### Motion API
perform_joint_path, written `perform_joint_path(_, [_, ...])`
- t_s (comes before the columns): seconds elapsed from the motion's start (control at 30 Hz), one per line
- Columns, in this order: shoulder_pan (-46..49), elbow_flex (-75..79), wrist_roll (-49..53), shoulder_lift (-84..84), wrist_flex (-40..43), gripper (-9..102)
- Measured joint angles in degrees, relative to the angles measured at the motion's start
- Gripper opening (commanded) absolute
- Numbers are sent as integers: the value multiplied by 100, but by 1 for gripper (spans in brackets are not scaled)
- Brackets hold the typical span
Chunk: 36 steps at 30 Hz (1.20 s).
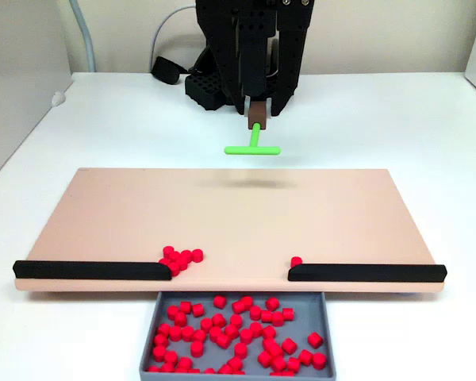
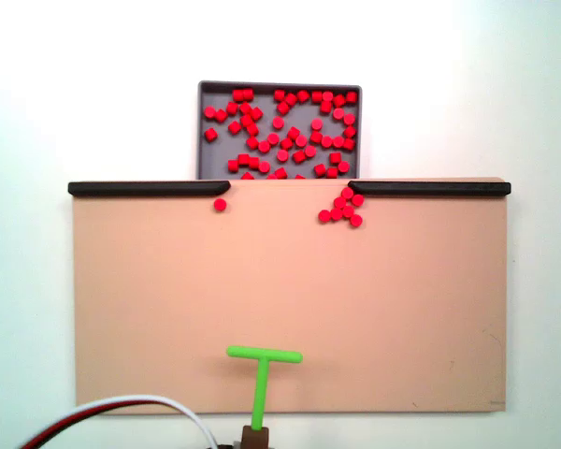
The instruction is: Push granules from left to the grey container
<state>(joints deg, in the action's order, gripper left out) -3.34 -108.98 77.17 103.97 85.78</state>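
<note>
Several red granules point(image 1: 179, 259) lie clustered on the beige board point(image 1: 238, 218) at the inner end of one black strip point(image 1: 91, 270). A single granule point(image 1: 296, 260) sits by the other strip point(image 1: 365, 272). In the top-down fixed view the cluster point(image 2: 342, 208) is on the right and the single granule point(image 2: 221, 204) on the left. The grey container point(image 1: 328, 337) point(image 2: 201, 140) holds many granules below the gap between the strips. My gripper point(image 1: 256, 111) point(image 2: 254, 438) is shut on the green T-shaped stick point(image 1: 253, 145) point(image 2: 262, 374), held above the board's far edge, well away from the granules.
The board point(image 2: 168, 299) lies on a white table. The arm's black base point(image 1: 214, 79) stands behind the board, with a black pad point(image 1: 166, 70) and cables point(image 2: 122, 412) beside it. A wide bare stretch of board separates the stick from the strips.
</note>
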Motion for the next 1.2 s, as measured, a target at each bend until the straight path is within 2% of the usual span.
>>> perform_joint_path(0.33, [-9, 0, -1978, -316, 0, 0])
perform_joint_path(0.57, [-615, 229, -3410, -519, -9, 0])
perform_joint_path(0.83, [-1143, 1494, -4772, -1591, -9, 0])
perform_joint_path(1.2, [-1283, 3401, -6223, -3296, 0, 0])
